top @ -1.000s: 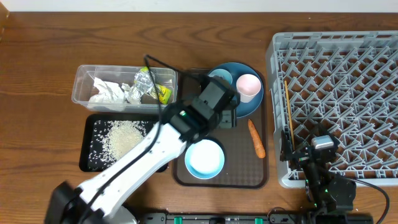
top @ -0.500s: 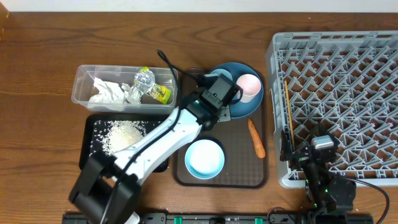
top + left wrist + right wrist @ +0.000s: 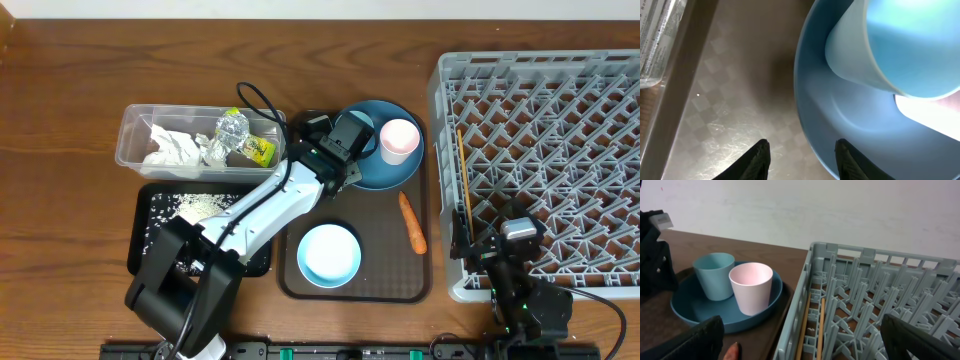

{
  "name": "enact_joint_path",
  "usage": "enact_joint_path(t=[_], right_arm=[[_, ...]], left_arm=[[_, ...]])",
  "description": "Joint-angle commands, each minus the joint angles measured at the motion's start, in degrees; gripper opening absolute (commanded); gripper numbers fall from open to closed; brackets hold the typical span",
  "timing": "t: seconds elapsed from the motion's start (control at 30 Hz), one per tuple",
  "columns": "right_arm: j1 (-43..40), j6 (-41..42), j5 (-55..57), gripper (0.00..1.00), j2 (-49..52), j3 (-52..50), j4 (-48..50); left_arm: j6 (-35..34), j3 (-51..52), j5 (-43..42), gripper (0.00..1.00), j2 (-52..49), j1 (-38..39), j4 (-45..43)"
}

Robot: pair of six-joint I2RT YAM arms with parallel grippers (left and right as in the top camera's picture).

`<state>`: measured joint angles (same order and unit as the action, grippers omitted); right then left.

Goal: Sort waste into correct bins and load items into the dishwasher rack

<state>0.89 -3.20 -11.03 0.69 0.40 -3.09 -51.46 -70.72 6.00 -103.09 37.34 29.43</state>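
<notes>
My left gripper [image 3: 347, 148] is open and empty at the left rim of the dark-blue plate [image 3: 385, 172]. In the left wrist view its fingers [image 3: 759, 159] stand either side of the plate rim [image 3: 840, 125], with the light-blue cup [image 3: 880, 50] just ahead. The pink cup [image 3: 398, 138] stands on the plate. The white bowl [image 3: 329, 254] and the carrot [image 3: 412, 222] lie on the brown tray [image 3: 390, 285]. My right gripper [image 3: 810, 340] is open and empty by the rack's front-left corner [image 3: 455, 285].
The clear tub [image 3: 135, 125] holds tissue [image 3: 170, 148], foil [image 3: 230, 130] and a wrapper [image 3: 262, 151]. The black tray [image 3: 145, 255] holds rice [image 3: 200, 205]. The grey rack [image 3: 540, 150] fills the right side, with chopsticks [image 3: 821, 325] at its left edge.
My left gripper has moved down to the plate's left rim by the light-blue cup. The right arm has not moved.
</notes>
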Motion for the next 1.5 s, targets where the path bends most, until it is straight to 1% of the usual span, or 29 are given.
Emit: enact_joint_path(t=[0.0, 0.1, 0.17, 0.37, 0.47, 0.67, 0.8, 0.87, 1.03, 1.07, 1.1, 1.13, 1.27, 1.4, 1.47], right_arm=[[0.26, -0.50, 0.09, 0.99, -0.31, -0.09, -0.17], [0.26, -0.50, 0.11, 0.99, -0.31, -0.09, -0.17], [0.26, -0.50, 0.09, 0.99, -0.31, -0.09, -0.17], [0.26, -0.50, 0.09, 0.99, -0.31, -0.09, -0.17], [0.26, -0.50, 0.09, 0.99, -0.31, -0.09, -0.17], [0.26, -0.50, 0.09, 0.99, -0.31, -0.09, -0.17], [0.26, -0.50, 0.09, 0.99, -0.31, -0.09, -0.17], [0.26, -0.50, 0.09, 0.99, -0.31, -0.09, -0.17], [0.26, -0.50, 0.11, 0.99, -0.31, -0.09, -0.17], [0.26, -0.50, 0.09, 0.99, -0.31, -0.09, -0.17], [0.26, -0.50, 0.11, 0.99, -0.31, -0.09, -0.17], [0.26, -0.50, 0.09, 0.99, -0.31, -0.09, -0.17], [0.26, -0.50, 0.09, 0.99, -0.31, -0.09, -0.17], [0.26, -0.50, 0.09, 0.99, -0.31, -0.09, -0.17], [0.26, -0.50, 0.09, 0.99, -0.31, -0.09, -0.17]], left_arm=[[-1.62, 0.39, 0.48, 0.46, -0.63, -0.04, -0.13], [-3.28, 0.63, 0.48, 0.44, -0.63, -0.04, -0.26], [-3.76, 0.92, 0.48, 0.41, -0.63, -0.04, -0.55], [-4.02, 2.49, 0.46, 0.40, -0.68, -0.02, -1.73], [-5.73, 2.80, 0.48, 0.40, -0.72, -0.04, -1.77], [-6.32, 2.82, 0.46, 0.36, -0.96, 0.02, -2.82], [-6.29, 2.86, -1.40, 0.36, -2.54, 0.02, -4.04], [-6.29, 2.86, -1.92, 0.29, -3.45, 0.00, -4.33], [-6.29, 2.86, -1.95, 0.24, -3.96, -0.04, -5.62], [-6.27, 2.84, -1.95, 0.20, -3.96, -0.04, -5.77], [-6.27, 2.84, -1.95, 0.19, -3.91, -0.04, -5.77], [-6.25, 2.86, -1.97, 0.14, -3.91, -0.04, -5.66], [-6.25, 2.84, -2.49, 0.10, -3.89, -0.04, -4.20], [-6.05, 2.84, -3.98, 0.09, -3.74, -0.02, -2.49], [-4.81, 2.84, -5.81, 0.09, -3.61, -0.04, -2.23]])
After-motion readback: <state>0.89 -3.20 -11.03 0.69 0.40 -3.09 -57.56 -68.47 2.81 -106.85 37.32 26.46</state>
